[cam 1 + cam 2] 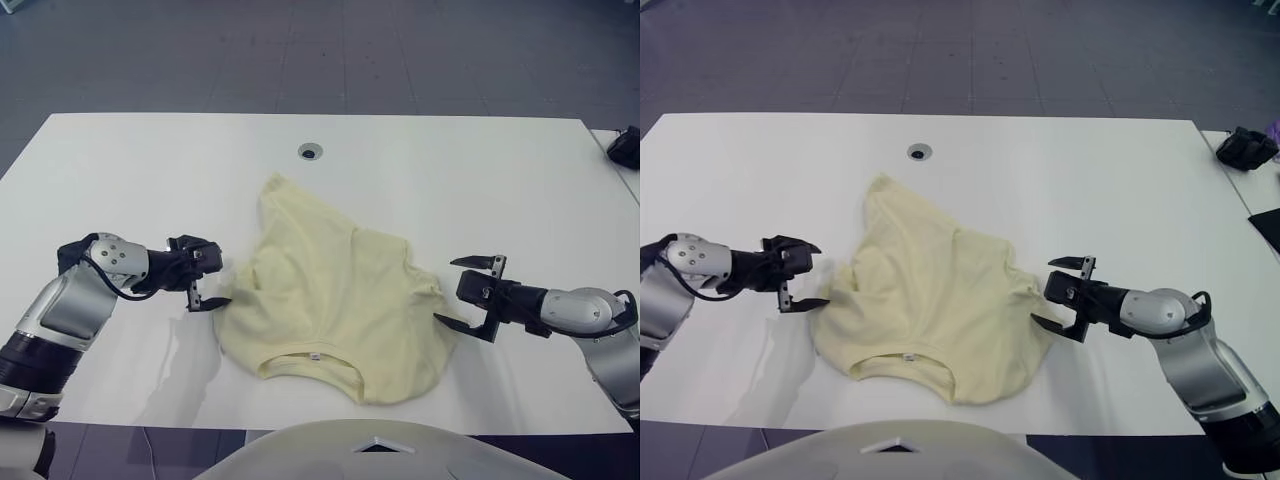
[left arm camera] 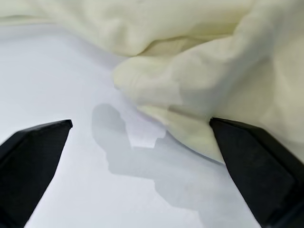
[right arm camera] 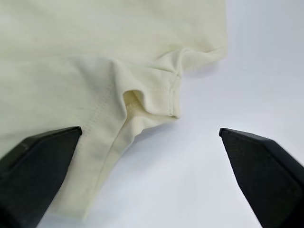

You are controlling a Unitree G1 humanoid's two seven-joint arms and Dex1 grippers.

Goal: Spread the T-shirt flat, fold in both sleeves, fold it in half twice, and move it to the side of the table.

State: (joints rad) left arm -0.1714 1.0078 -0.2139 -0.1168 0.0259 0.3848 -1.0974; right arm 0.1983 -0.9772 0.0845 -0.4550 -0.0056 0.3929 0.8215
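Note:
A pale yellow T-shirt (image 1: 330, 300) lies crumpled in the middle of the white table (image 1: 480, 180), its collar toward the near edge and one corner pointing to the far side. My left gripper (image 1: 212, 275) stands open just off the shirt's left edge, low over the table, with a rumpled fold (image 2: 190, 80) close in front of it. At the shirt's right edge my right gripper (image 1: 448, 291) is also open, and a bunched sleeve hem (image 3: 156, 104) lies between its fingers without being held. Neither gripper holds cloth.
A round cable grommet (image 1: 311, 151) sits in the tabletop beyond the shirt. A black object (image 1: 625, 147) rests on a neighbouring surface at the far right. Bare tabletop stretches to the left, right and far side of the shirt.

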